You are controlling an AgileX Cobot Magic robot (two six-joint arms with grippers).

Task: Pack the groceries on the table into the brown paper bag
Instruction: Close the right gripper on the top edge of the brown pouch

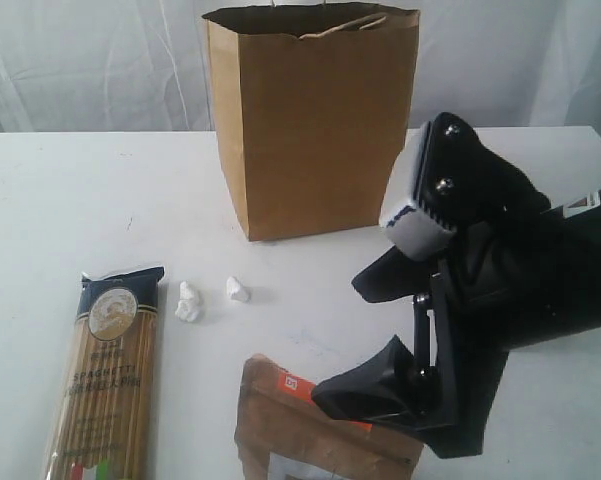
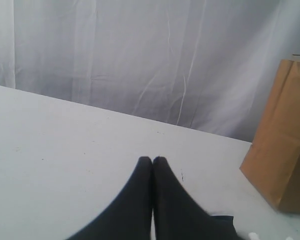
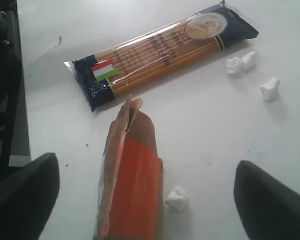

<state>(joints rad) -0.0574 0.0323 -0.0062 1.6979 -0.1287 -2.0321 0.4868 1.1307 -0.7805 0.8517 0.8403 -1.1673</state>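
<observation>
The brown paper bag (image 1: 315, 120) is formed from matt kraft paper, creased at the rim. The spaghetti packet (image 1: 105, 380) is wrapped in glossy clear plastic film. The orange-labelled brown pouch (image 1: 280, 425) is finished in matt paper. The desk (image 1: 80, 200) is surfaced smooth, matt white, faintly specked. The left claw (image 2: 152, 161) is finished matt black.

table (image 1: 80, 200): white, faint scuffs
brown paper bag (image 1: 315, 130): upright, far side
spaghetti packet (image 1: 105, 380): flat, left
pouch (image 1: 300, 435): front (orange label)
white lumps (image 1: 190, 300): between the packet and the pouch
</observation>
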